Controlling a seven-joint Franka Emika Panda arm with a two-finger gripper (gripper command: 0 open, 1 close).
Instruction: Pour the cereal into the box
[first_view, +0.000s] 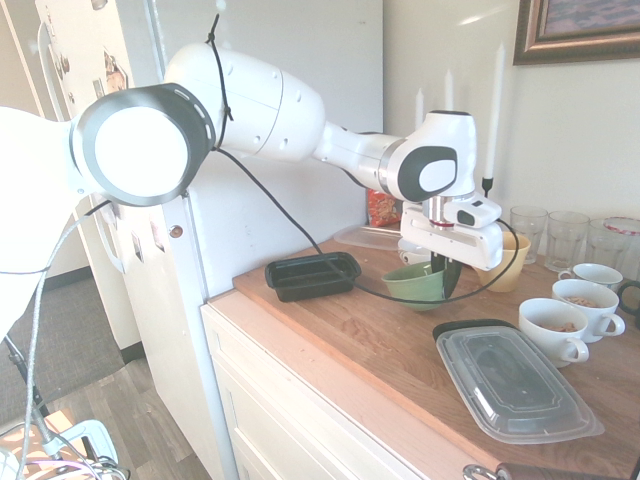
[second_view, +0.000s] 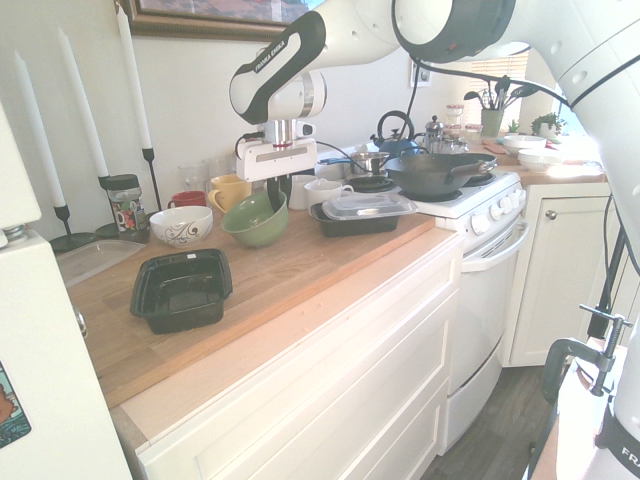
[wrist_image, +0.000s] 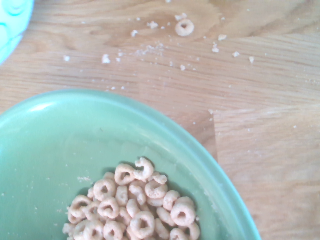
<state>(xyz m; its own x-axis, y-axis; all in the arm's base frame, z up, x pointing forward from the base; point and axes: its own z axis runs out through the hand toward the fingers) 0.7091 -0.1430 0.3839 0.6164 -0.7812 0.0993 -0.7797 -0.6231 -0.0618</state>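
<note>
A kitchen in strong daylight. A wooden surface (second_view: 300, 265) tops cream cabinet drawers (second_view: 330, 390), beside a white stove (second_view: 490, 240) and a white fridge (first_view: 200, 120). A framed picture (first_view: 575, 28) hangs on the pale wall (first_view: 560, 130). White candles (second_view: 80, 100) stand against it. The floor (first_view: 130, 420) is grey wood plank.
</note>
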